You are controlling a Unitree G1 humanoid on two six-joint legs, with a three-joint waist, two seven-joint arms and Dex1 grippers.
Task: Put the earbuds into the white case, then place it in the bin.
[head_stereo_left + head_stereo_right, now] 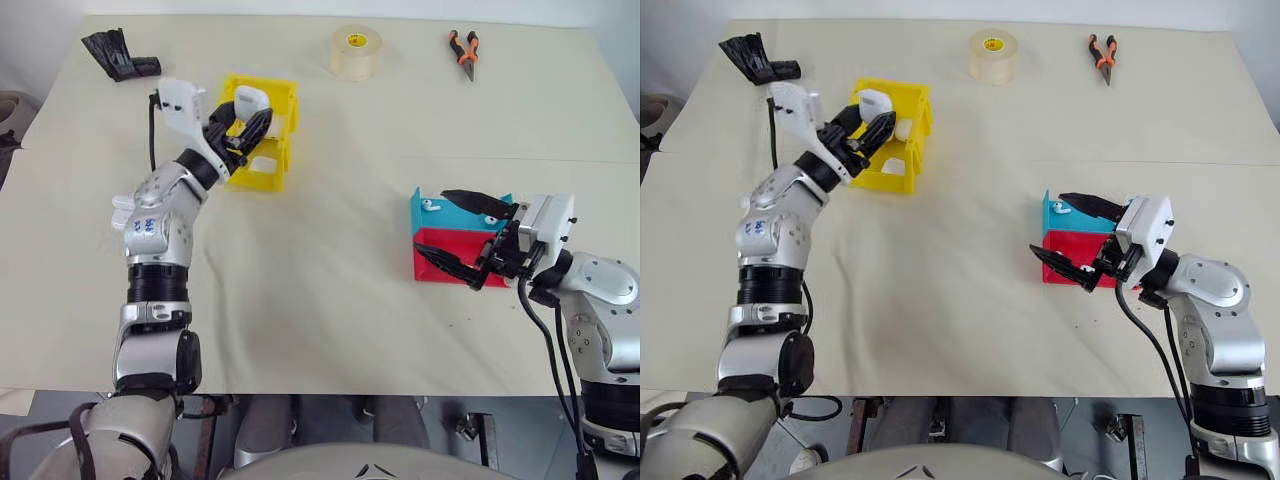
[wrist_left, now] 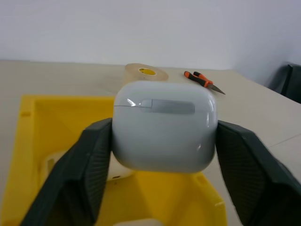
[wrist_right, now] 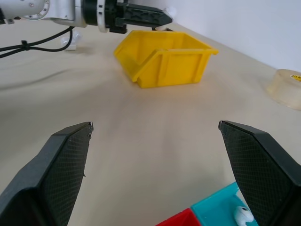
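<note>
Left gripper [image 2: 164, 141] over the yellow bin [image 1: 268, 170] at about ten o'clock on the surface [image 1: 320, 290] — jaws clasping the closed white case [image 2: 164, 126] by its sides, right gripper [image 1: 462, 235] at four o'clock — jaws spread wide, empty, beside the blue tray [image 1: 455, 214] holding an earbud [image 3: 243, 215], red tray [image 1: 432, 262] adjoining.

Head views overlook the table [image 1: 330, 300]; wrist views sit near it.

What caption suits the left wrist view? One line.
Left gripper fingers flank a closed white case above the yellow bin.
</note>
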